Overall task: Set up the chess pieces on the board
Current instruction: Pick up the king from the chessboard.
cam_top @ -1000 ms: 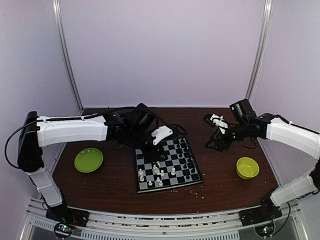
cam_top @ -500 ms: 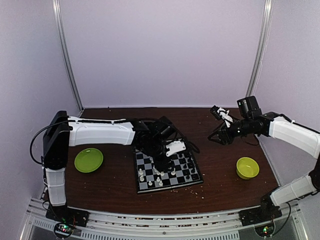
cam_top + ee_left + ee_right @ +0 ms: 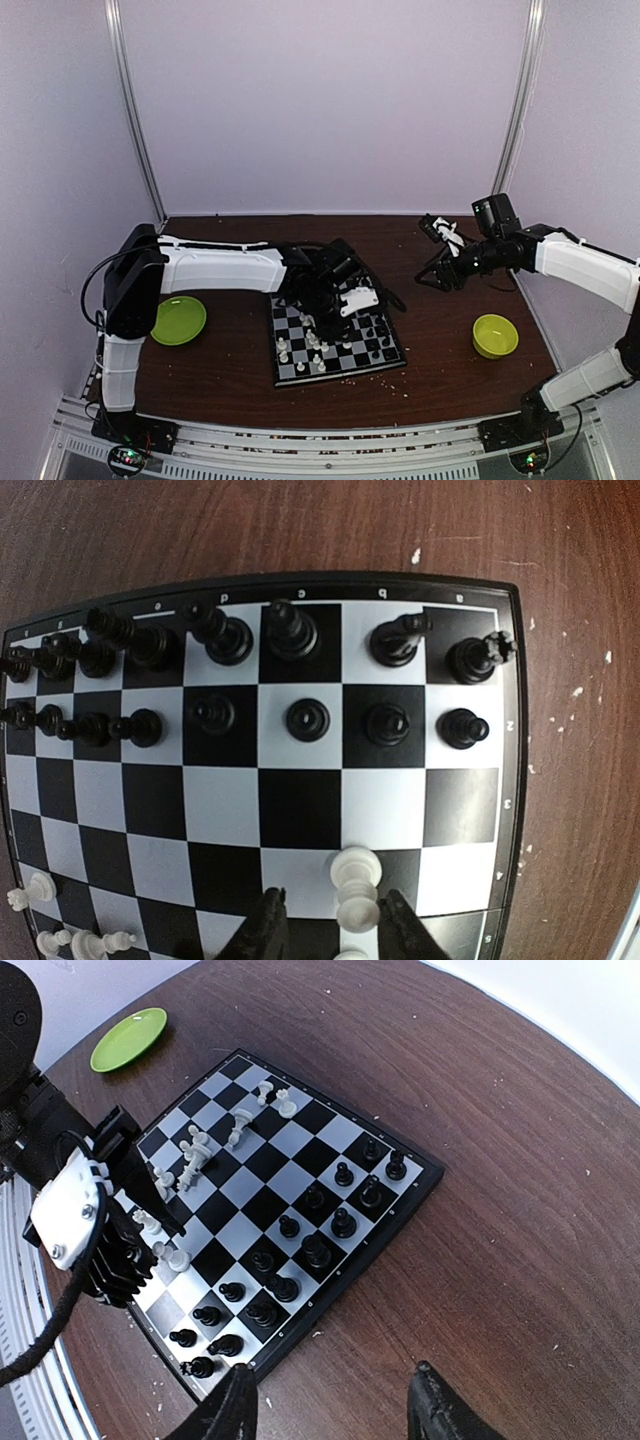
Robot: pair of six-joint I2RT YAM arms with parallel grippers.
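A lime-green plate (image 3: 178, 320) lies at the left of the dark wooden bench (image 3: 230, 370), near the raised elbow of the left arm (image 3: 215, 268). From there the arm reaches across to the board (image 3: 300, 810), which sits near the middle of the bench, turned slightly askew.

The left gripper (image 3: 330, 900) hangs low over the board. Its fingers (image 3: 268, 930) are apart and straddle one upright white piece (image 3: 355, 880), which stands a few rows in front of the black ranks. A gap shows between that piece and one finger.

The other white pieces (image 3: 195, 1150) are bunched loosely on the board's left half, some leaning or lying down. The black pieces (image 3: 307, 718) stand in two rows along its right side. Pale crumbs (image 3: 415, 555) dot the bench around the board.

Further right, well apart from the board, the right gripper (image 3: 332, 1375) is held above the bench and looks back at the board. Its fingers (image 3: 235, 1405) are spread wide with nothing between them. A lime-green bowl (image 3: 495, 335) rests on the bench at the far right.
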